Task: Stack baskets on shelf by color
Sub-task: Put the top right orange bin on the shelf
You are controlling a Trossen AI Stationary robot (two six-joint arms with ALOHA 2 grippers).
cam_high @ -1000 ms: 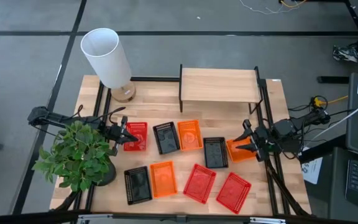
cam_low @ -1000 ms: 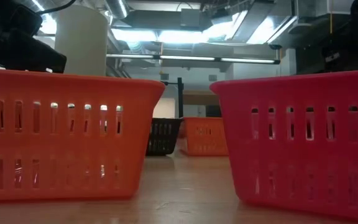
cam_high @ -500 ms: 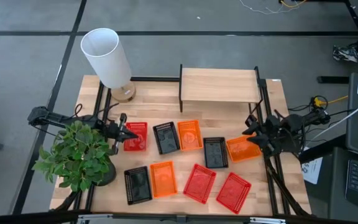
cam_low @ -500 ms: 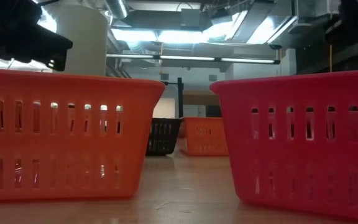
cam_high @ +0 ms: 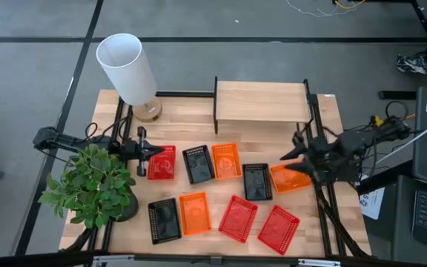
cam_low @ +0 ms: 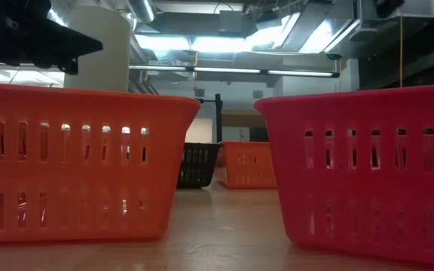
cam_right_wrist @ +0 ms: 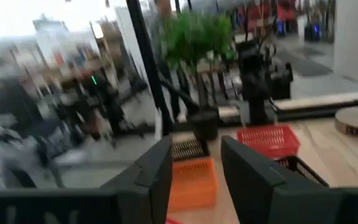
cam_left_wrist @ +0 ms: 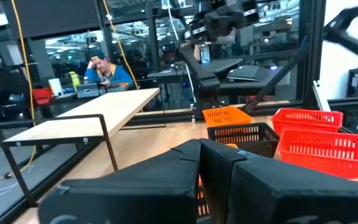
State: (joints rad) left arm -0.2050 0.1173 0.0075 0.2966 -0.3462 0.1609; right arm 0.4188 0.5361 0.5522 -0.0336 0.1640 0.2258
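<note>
Right gripper [cam_high: 296,153] hovers parted and empty above the orange mesh plastic basket [cam_high: 288,179] — descend squarely, pinch one wall; left gripper [cam_high: 152,150] clenched.

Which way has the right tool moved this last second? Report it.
Yes: the right tool has drawn back from the orange basket, shifting toward the shelf.
</note>
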